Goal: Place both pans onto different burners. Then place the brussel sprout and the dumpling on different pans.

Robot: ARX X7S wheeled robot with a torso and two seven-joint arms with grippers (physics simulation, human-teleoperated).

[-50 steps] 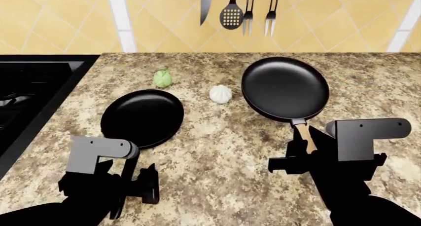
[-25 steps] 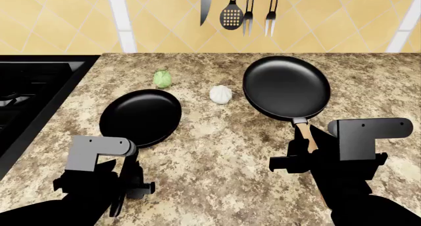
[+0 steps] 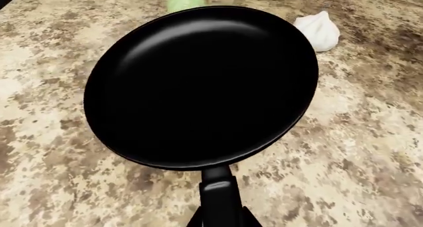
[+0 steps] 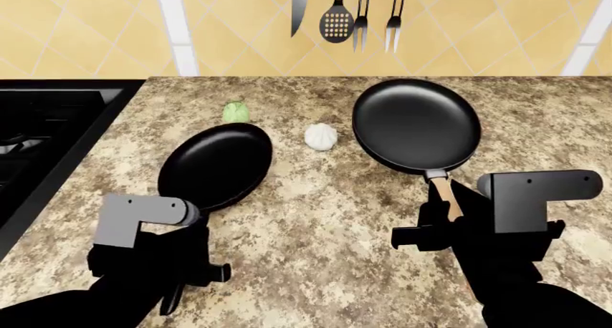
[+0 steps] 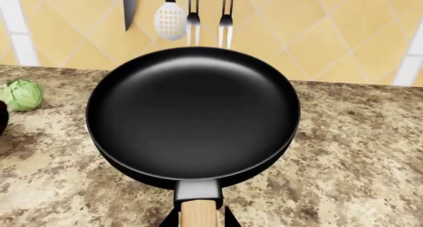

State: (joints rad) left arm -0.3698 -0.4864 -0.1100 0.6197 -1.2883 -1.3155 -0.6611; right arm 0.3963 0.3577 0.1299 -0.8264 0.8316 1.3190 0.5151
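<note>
Both pans are off the stove, out on the tabletop: black-handled pan [image 4: 216,166] toward the stove-side edge, wooden-handled pan [image 4: 416,125] mid-tabletop. Each arm's jaws clamp a handle. Rigid, front-heavy; gripping handles suits.

Two black pans, one [image 4: 216,166] with a black handle, one [image 4: 416,125] with a tan wooden handle. Pale-green sprout [image 4: 235,112], white dumpling [image 4: 320,136], speckled brown-and-beige countertop [image 4: 325,220], yellow diamond-tiled wall [image 4: 96,27].
</note>
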